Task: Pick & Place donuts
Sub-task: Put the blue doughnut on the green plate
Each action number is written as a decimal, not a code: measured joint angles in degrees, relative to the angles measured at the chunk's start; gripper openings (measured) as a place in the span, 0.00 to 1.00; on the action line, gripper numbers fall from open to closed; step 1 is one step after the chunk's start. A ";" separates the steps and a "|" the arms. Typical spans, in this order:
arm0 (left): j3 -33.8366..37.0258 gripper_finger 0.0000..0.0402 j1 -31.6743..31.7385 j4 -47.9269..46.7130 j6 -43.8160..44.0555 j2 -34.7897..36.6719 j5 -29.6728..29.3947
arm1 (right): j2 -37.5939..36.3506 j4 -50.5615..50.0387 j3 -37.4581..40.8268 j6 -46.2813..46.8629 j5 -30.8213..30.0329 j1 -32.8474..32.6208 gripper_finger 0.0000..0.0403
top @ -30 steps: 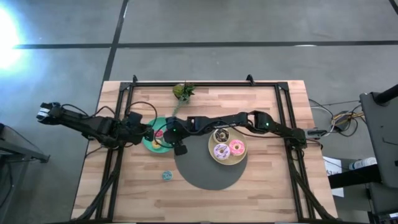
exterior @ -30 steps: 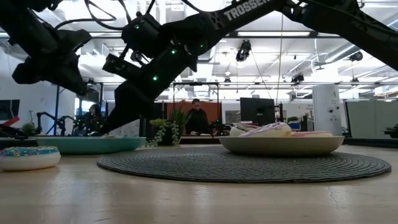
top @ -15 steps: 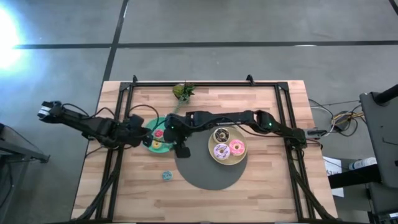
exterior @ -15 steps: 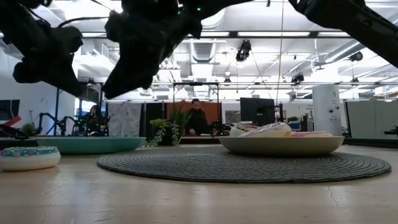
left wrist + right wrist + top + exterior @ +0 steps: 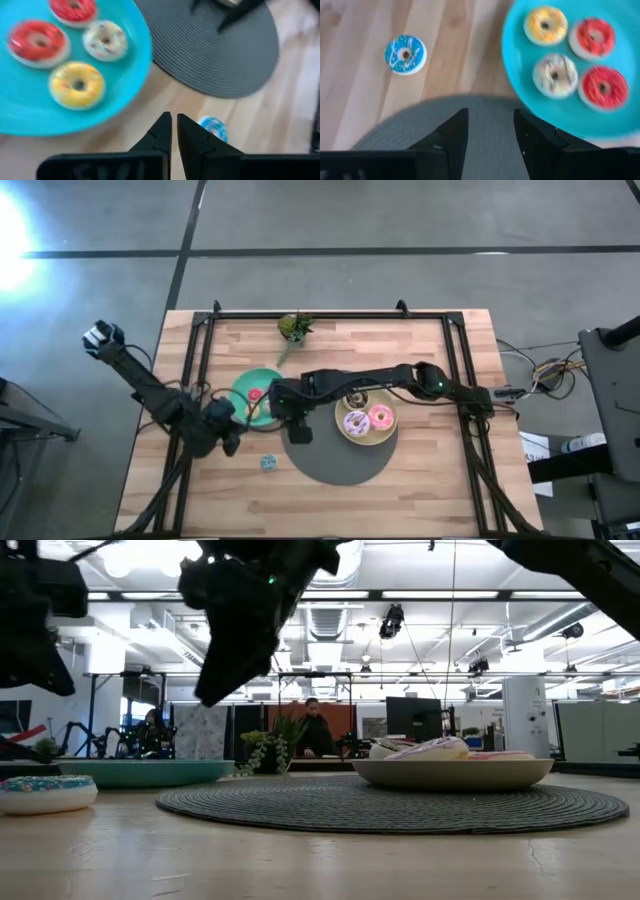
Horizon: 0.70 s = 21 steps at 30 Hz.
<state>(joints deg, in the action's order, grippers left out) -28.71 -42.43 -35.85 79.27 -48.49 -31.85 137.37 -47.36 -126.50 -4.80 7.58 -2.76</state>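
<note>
Left end effector (image 5: 171, 131) pressed together, empty, above small blue-iced ring donut (image 5: 213, 128) on wooden worktop (image 5: 420, 490); right end effector (image 5: 490, 127) spread, empty, at its 3 o'clock. Risk: closed fingers shove donut aside.

round mat (image 5: 335, 455) sits mid-table. left plate (image 5: 248, 387) lies just off the mat's far-left edge, four small donuts (image 5: 555, 75) in it. right plate (image 5: 362, 440) rests on the mat's right part, three larger donuts (image 5: 356, 422) in it. lone small donut (image 5: 268, 462) on the bare table (image 5: 420, 500), just left of the mat, nearer than the left plate. plant (image 5: 294, 327) at the far edge, behind the left plate.
</note>
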 joint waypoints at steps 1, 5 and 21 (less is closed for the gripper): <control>0.21 0.02 -1.62 1.23 1.78 -0.98 -1.01 | -0.42 -1.18 0.00 0.90 -0.81 -0.03 0.38; 0.57 0.10 -6.31 8.95 3.85 -5.57 -6.34 | -2.57 -6.99 0.02 4.40 -5.55 -0.64 0.42; -4.34 0.28 -8.61 26.77 -6.23 -28.76 -5.75 | -26.54 -1.98 31.30 14.19 -15.52 -8.78 0.48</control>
<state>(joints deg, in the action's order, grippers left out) -33.05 -51.04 -9.08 73.04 -77.25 -37.60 110.84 -49.34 -95.19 9.38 -7.94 -11.53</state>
